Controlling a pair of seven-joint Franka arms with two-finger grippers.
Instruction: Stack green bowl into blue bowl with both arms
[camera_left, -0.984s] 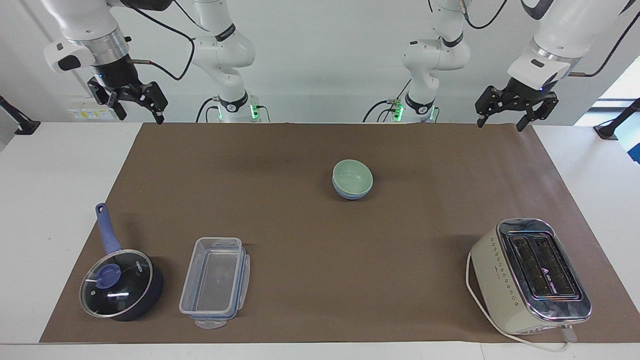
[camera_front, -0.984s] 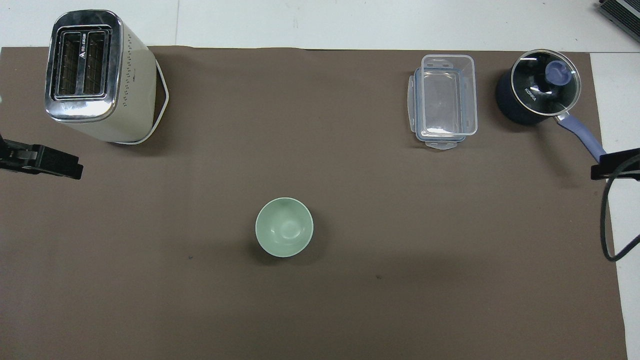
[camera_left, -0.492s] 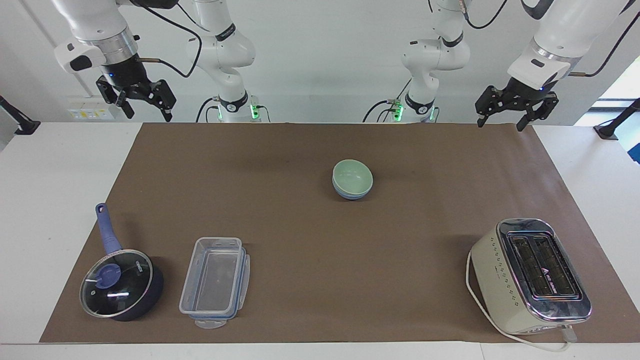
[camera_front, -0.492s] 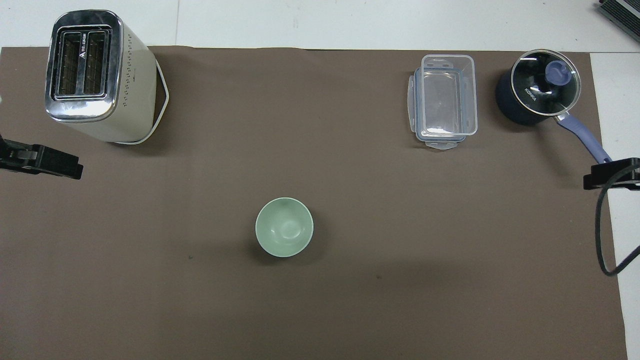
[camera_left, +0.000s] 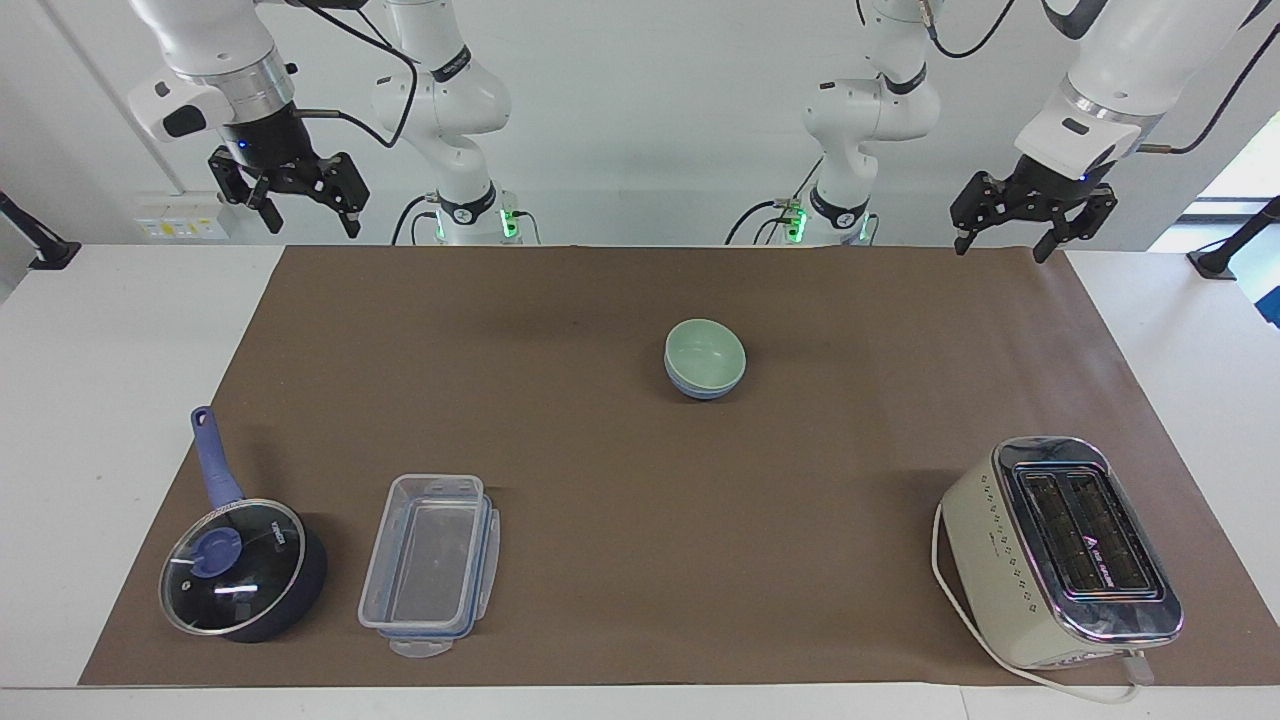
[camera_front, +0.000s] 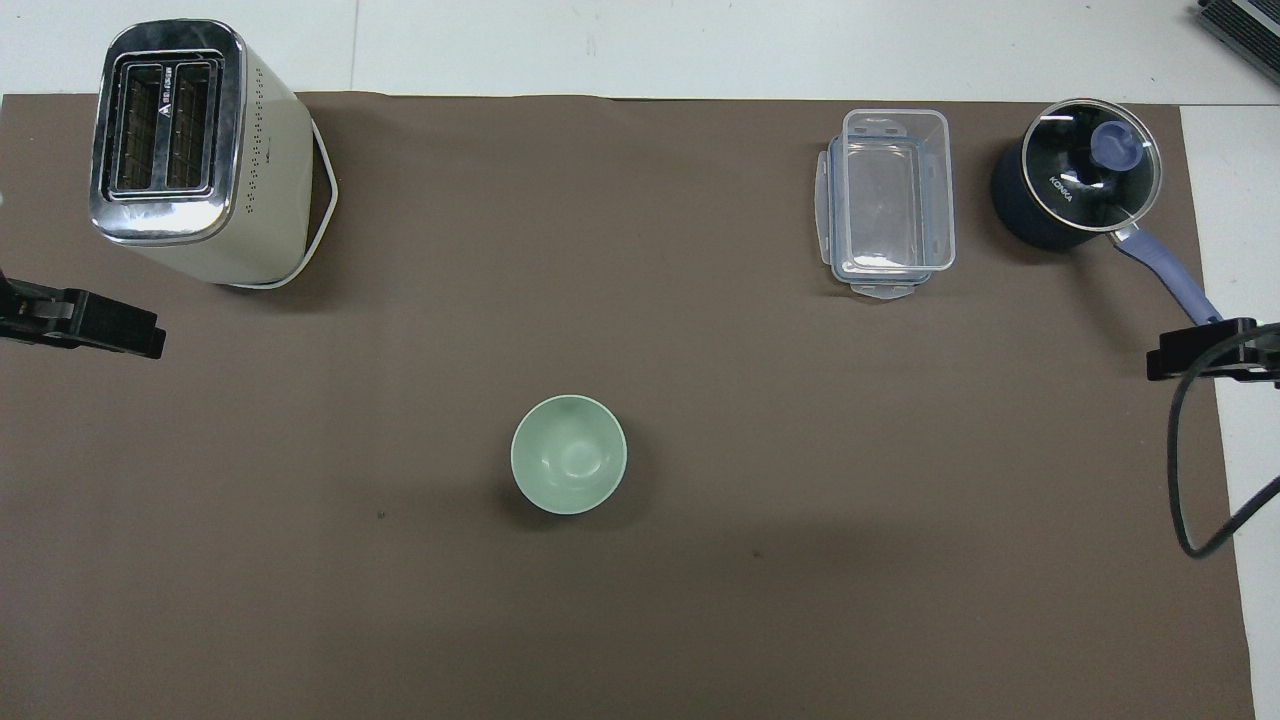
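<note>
The green bowl (camera_left: 706, 353) sits nested in the blue bowl (camera_left: 699, 390) near the middle of the brown mat. In the overhead view only the green bowl (camera_front: 568, 467) shows; the blue bowl is hidden under it. My left gripper (camera_left: 1001, 250) is open and empty, raised over the mat's side at the left arm's end, well apart from the bowls. My right gripper (camera_left: 312, 226) is open and empty, raised over the mat's side at the right arm's end. One finger of each shows in the overhead view: the left's (camera_front: 105, 331) and the right's (camera_front: 1195, 356).
A cream toaster (camera_left: 1062, 552) stands farther from the robots at the left arm's end. A clear lidded food box (camera_left: 430, 565) and a dark blue lidded saucepan (camera_left: 243, 570) stand farther from the robots at the right arm's end. The brown mat (camera_left: 600, 500) covers the white table.
My right gripper has moved sideways toward the middle of the table, still raised and open. The left arm and the bowls have not moved.
</note>
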